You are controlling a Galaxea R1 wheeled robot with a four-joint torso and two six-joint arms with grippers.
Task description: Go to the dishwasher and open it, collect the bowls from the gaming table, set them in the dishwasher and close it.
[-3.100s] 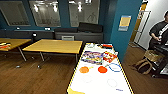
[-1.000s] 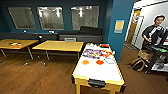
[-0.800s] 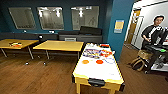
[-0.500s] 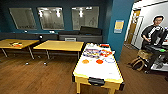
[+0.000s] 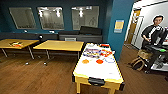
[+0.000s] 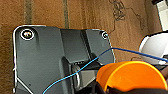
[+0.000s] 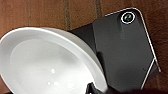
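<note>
An orange bowl (image 6: 131,76) sits at my left end effector and a white bowl (image 7: 47,65) at my right, both cut off; I cannot tell either grip's state. Ahead, the gaming table (image 5: 100,71) carries blurred dishes. Right of it stands a person (image 5: 152,31).

Office break room: yellow tables (image 5: 60,45), game table (image 5: 98,65), blue walls (image 5: 120,15), wood floor (image 5: 35,77).
</note>
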